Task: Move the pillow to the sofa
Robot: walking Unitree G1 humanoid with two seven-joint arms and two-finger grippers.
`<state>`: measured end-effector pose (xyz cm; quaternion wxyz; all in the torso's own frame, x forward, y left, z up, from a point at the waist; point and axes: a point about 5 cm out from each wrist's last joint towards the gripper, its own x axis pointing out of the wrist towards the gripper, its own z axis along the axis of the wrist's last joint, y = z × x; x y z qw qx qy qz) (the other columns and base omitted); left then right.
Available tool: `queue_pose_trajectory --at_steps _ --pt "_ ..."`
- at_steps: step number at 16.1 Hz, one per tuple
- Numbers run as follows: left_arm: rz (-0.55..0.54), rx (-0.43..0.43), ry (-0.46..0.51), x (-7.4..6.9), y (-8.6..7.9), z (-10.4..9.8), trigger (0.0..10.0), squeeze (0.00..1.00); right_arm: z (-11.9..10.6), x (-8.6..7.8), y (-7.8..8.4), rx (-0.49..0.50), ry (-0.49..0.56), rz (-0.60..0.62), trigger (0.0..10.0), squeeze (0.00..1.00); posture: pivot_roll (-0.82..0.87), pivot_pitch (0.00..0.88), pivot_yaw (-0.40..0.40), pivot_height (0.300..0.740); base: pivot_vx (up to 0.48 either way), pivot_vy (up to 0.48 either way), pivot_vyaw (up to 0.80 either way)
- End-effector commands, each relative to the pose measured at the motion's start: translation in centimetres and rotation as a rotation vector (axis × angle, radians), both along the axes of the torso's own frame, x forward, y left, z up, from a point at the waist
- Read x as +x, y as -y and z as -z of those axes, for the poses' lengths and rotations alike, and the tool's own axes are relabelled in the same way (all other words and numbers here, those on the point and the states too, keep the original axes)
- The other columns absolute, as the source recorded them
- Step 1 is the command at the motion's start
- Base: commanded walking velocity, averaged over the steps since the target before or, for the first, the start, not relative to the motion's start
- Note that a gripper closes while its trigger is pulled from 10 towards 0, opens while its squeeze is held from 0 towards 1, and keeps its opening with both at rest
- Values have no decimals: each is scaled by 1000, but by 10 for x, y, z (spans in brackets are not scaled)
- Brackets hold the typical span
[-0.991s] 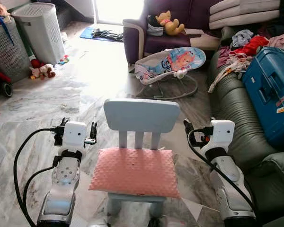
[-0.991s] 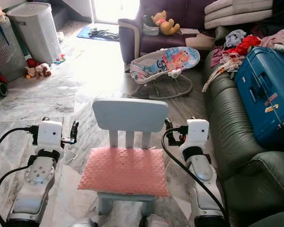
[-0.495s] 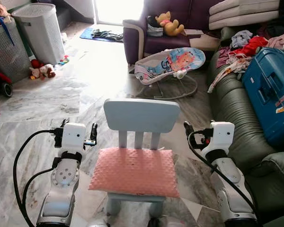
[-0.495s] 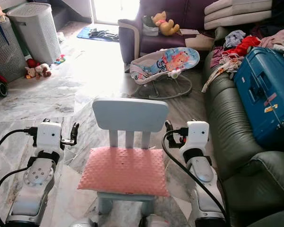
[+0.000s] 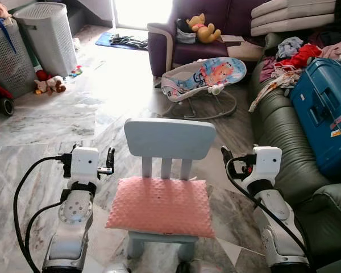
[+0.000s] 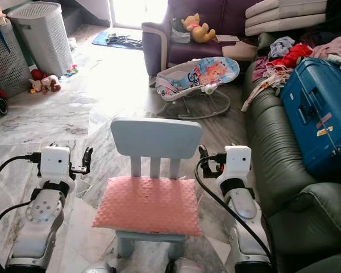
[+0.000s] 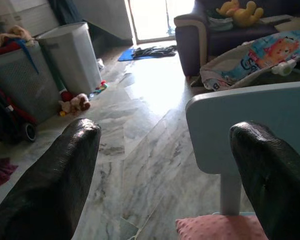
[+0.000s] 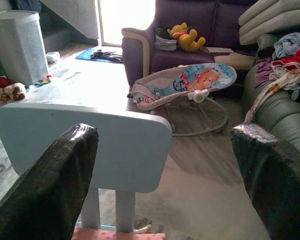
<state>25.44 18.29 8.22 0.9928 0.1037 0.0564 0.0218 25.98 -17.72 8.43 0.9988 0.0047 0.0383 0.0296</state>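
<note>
A pink dimpled pillow [image 5: 159, 206] lies flat on the seat of a small light-blue child's chair [image 5: 169, 138] just in front of me. My left gripper [image 5: 91, 156] hovers left of the chair at about the height of the chair back, open and empty, with the chair back [image 7: 250, 120] beyond its fingers. To the right of the chair my right gripper [image 5: 249, 157] is also open and empty, and the chair back [image 8: 85, 145] shows between its fingers. Neither touches the pillow. A green leather sofa [image 5: 281, 133] runs along the right.
A blue suitcase [image 5: 324, 108] and heaps of clothes [image 5: 290, 57] cover much of the green sofa. A baby bouncer [image 5: 204, 77] stands beyond the chair, before a purple armchair [image 5: 182, 42] with a yellow toy. Laundry baskets [image 5: 45, 34] and toys are at the far left on the marble floor.
My left gripper has drifted slightly to the left, away from the chair. The right gripper, chair and pillow have stayed put.
</note>
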Motion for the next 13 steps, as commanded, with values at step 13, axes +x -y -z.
queue_pose_trajectory --at_steps 13 --pt "65 -1 -9 -24 -5 -8 10000 0 -9 -7 -9 -38 -9 40 10000 0 25 0 -50 740 0 0 -225"
